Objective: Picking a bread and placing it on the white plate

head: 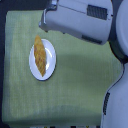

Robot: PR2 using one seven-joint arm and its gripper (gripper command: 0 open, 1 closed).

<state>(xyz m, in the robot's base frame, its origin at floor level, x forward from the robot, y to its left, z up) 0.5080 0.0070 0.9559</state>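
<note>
The bread (pixel 40 56), a tapered golden-orange loaf, lies lengthwise on the white plate (pixel 50 65), towards the plate's left side. The plate rests on a green cloth in the left half of the exterior view. My arm (pixel 80 17) reaches across the top of the view from the right. Its blunt end (pixel 46 20) stops just above and beyond the plate, apart from the bread. No fingers can be made out at that end, so the gripper's state does not show. Nothing is seen held.
A green woven cloth (pixel 75 85) covers the table from the left edge to the robot. The robot's white body (pixel 117 95) fills the right edge and lower right corner. A dark strip runs along the bottom edge.
</note>
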